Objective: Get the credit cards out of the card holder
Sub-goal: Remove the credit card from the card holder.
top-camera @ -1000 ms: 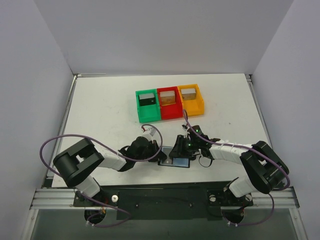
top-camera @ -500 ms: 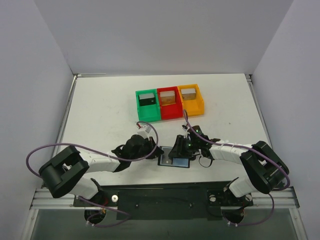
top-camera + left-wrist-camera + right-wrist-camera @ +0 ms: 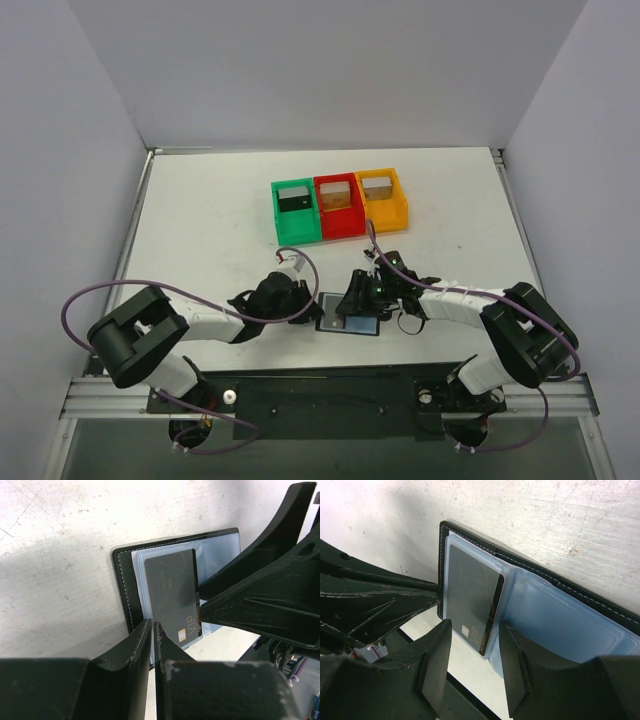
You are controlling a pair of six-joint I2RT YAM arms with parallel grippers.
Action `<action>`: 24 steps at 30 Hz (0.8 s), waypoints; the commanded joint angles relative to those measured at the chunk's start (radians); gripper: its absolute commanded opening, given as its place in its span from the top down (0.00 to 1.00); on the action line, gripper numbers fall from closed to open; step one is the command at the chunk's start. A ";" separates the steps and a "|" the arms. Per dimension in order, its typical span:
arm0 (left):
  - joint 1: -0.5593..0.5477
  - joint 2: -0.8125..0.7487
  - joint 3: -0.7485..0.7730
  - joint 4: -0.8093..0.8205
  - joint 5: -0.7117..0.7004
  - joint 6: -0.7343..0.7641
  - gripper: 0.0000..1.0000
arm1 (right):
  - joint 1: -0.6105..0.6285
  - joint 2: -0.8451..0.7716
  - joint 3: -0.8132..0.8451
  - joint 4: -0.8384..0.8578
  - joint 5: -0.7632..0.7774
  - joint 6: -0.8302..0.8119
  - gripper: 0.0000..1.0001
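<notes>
Black card holder (image 3: 122,580) lies open, 1 dark card (image 3: 170,590) still sleeved: my left gripper (image 3: 152,625) just cracked open and backed off, right gripper (image 3: 475,630) open astride it.

Stitched black card holder (image 3: 123,587), glossy plastic sleeves (image 3: 560,625)

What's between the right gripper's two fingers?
The lower end of the dark card, lying in the open card holder's blue sleeve, sits between the right gripper's fingers. The right wrist view shows it.
</notes>
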 commanded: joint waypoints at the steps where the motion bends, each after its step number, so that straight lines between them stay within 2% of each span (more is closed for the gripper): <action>1: 0.003 0.020 0.020 0.049 0.018 -0.006 0.83 | 0.001 -0.027 -0.009 -0.015 -0.002 -0.007 0.61; 10: -0.009 0.052 0.038 0.052 0.029 -0.002 0.78 | 0.000 -0.029 -0.006 -0.022 0.001 -0.008 0.59; 24: -0.065 0.137 0.066 0.083 0.034 -0.015 0.80 | 0.000 -0.046 -0.009 -0.042 0.008 -0.015 0.59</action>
